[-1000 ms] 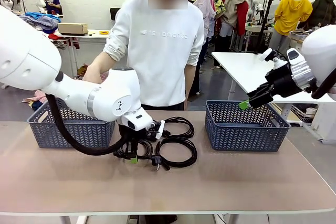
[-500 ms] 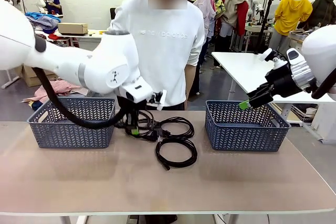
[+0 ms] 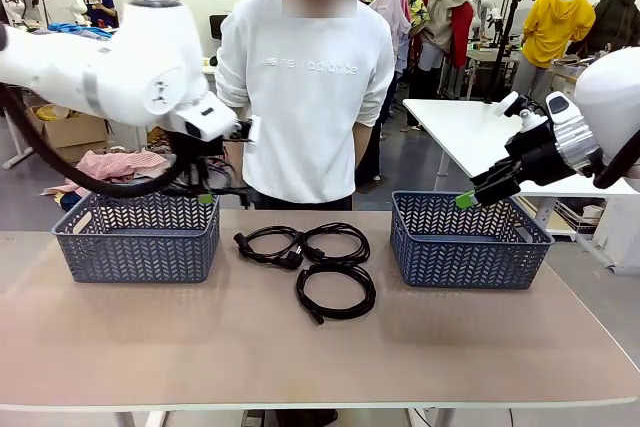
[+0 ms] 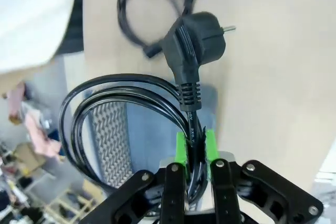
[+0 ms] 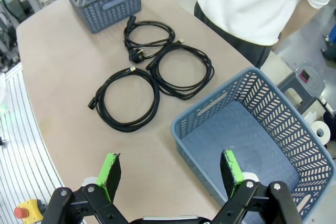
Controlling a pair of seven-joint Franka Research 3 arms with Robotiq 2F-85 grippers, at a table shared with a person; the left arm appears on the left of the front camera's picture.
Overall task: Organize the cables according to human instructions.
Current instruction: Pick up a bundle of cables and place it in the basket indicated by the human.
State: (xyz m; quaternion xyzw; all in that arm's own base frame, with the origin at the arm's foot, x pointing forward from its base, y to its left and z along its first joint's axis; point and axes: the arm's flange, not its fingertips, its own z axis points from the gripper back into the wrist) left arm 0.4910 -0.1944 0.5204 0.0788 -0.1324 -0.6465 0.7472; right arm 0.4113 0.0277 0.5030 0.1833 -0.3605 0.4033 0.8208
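Note:
My left gripper hangs over the left blue basket, shut on one coiled black cable. Its plug sticks out beyond the green pads. Three more cables lie in the middle of the table: one nearest that basket, one beside it, and one closer to me. The human stands behind the table in a white sweatshirt, arms down. My right gripper is open, with nothing in it, above the near rim of the right blue basket.
The two blue baskets stand at the far left and far right of the tan table. The right basket has nothing in it. Bare tabletop stretches along the near edge. Behind the right basket stands a white table.
My left gripper lifted one cable off the pile in the middle and carried it up and left to above the left basket. The right arm has not moved.

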